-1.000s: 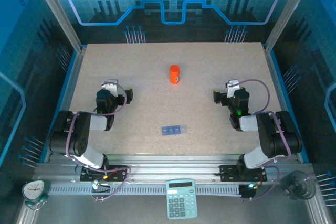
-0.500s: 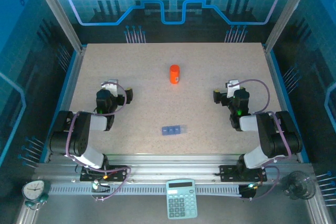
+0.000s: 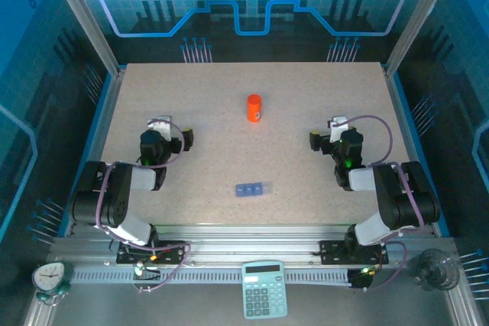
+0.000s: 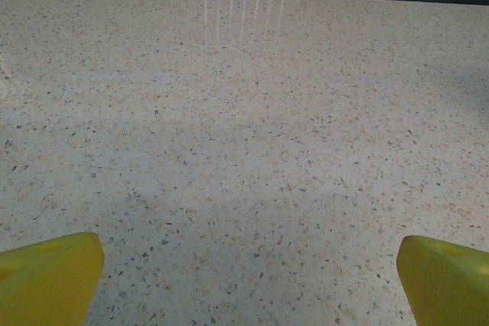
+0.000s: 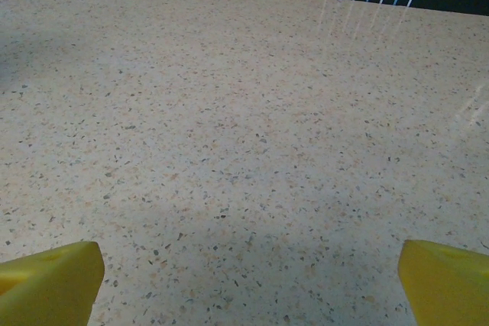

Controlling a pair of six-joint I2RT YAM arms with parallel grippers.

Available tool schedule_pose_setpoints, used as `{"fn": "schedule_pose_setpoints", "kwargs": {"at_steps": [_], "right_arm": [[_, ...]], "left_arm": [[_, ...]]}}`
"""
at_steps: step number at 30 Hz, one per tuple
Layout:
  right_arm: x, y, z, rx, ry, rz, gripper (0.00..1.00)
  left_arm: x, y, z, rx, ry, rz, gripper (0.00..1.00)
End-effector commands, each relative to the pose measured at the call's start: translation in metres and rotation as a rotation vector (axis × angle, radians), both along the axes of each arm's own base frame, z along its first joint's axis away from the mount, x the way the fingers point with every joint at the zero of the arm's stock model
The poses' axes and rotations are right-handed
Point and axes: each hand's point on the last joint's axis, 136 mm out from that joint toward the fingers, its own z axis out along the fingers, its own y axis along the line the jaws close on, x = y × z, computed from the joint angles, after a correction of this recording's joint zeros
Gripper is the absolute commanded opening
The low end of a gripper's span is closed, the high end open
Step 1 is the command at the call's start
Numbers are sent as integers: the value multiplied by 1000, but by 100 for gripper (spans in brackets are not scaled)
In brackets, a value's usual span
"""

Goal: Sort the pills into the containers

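The left arm [image 3: 114,198] and right arm [image 3: 397,198], bolted at the near edge of the desk [image 3: 229,97], are black with silver-grey shells, looping purple cables and small green lights. Their jaws are yellow-tipped.

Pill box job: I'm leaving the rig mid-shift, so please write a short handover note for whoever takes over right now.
Left claw: open, empty, over bare table.
Right claw: open, empty, also over bare table.
Orange pill bottle: upright, mid-table toward the far side, between the two arms.
Blue pill box: flat on the table, nearer the arms, apart from the bottle.
Done: nothing apparent; neither item is gripped.
Left: get the pills out of the bottle and sort them into the compartments. Lid states are too small to tell.
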Motion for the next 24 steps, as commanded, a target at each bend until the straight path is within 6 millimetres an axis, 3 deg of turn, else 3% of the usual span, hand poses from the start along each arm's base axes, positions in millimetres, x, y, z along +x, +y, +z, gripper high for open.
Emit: {"fn": "schedule_pose_setpoints", "kwargs": {"at_steps": [1, 6, 13, 16, 18, 21, 24], "right_arm": [[6, 0, 11, 16, -35, 14, 100], [3, -4, 17, 12, -59, -18, 100], [-12, -16, 70, 2, -107, -130, 100], [-20, -19, 97, 205, -112, -182, 100], [-28, -30, 106, 455, -76, -294, 100], [-29, -3, 124, 566, -47, -130, 100], [-35, 26, 124, 597, 48, 10, 100]], "left_arm": [[3, 0, 5, 2, -17, -11, 99], [1, -7, 12, 20, -30, -40, 99], [2, -13, 45, 41, 31, -44, 99], [2, -14, 56, -2, 70, -31, 99], [-1, -15, 63, -44, 105, -18, 99], [-11, -15, 69, -105, 174, 30, 99], [-23, -13, 70, -175, 245, 102, 99]]}}
